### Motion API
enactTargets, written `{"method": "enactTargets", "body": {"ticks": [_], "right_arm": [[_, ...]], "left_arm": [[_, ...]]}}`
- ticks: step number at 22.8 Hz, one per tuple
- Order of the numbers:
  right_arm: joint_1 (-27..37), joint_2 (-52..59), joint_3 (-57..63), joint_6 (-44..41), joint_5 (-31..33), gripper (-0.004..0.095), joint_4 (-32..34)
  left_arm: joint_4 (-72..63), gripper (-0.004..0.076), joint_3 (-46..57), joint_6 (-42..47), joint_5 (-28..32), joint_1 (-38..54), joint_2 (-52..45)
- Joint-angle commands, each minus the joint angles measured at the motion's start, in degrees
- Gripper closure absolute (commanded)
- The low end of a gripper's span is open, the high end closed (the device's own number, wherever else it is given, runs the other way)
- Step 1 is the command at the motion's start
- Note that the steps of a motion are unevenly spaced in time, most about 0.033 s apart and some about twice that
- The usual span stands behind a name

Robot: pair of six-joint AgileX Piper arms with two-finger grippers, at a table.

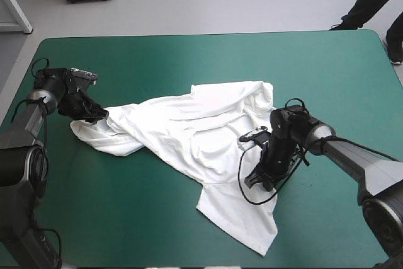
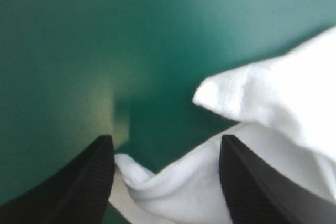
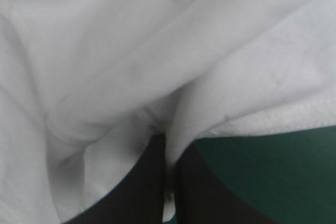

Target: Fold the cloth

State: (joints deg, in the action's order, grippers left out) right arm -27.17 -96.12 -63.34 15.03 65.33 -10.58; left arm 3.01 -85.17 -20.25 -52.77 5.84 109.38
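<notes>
Right hand (image 3: 167,141) pinches soft, crumpled white T-shirt (image 1: 189,131).

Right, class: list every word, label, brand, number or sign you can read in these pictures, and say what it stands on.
None: no view shows any readable text.
The T-shirt is plain white, with no print or tag showing.
The teal-green cover is unmarked.
The left gripper and right gripper show no lettering.

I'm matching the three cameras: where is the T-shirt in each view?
High view: T-shirt sprawled mid-table, from left end effector to right end effector.
Left wrist view: its edge inside the open left end effector.
Right wrist view: fills most, pinched in the right end effector.
Shared landmark: teal-green cover.
</notes>
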Motion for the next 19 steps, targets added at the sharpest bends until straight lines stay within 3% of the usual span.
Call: {"method": "enactTargets", "body": {"ticks": [1,9,10,15,19], "right_arm": [[-0.08,1.5,-2.53,0.57,2.53,0.0925,-0.34],[-0.08,1.5,-3.64,0.57,3.61,0.0925,-0.11],[-0.08,1.5,-3.64,0.57,3.61,0.0925,-0.11],[-0.08,1.5,-3.64,0.78,3.61,0.0925,-0.06],[-0.08,2.95,-3.93,0.47,4.26,0.0925,1.7]], "left_arm": [[-1.03,0.0291,-1.68,-0.69,0.31,0.08,-0.53],[-6.88,0.0325,-1.44,-2.88,-3.4,0.08,2.27],[-7.0,0.0357,-1.44,-3.15,-4.38,0.08,2.27],[-12.29,0.0701,-1.44,-4.99,-10.86,0.08,2.27],[-14.48,0.0746,-1.44,-6.03,-14.04,0.08,-1.01]]}}
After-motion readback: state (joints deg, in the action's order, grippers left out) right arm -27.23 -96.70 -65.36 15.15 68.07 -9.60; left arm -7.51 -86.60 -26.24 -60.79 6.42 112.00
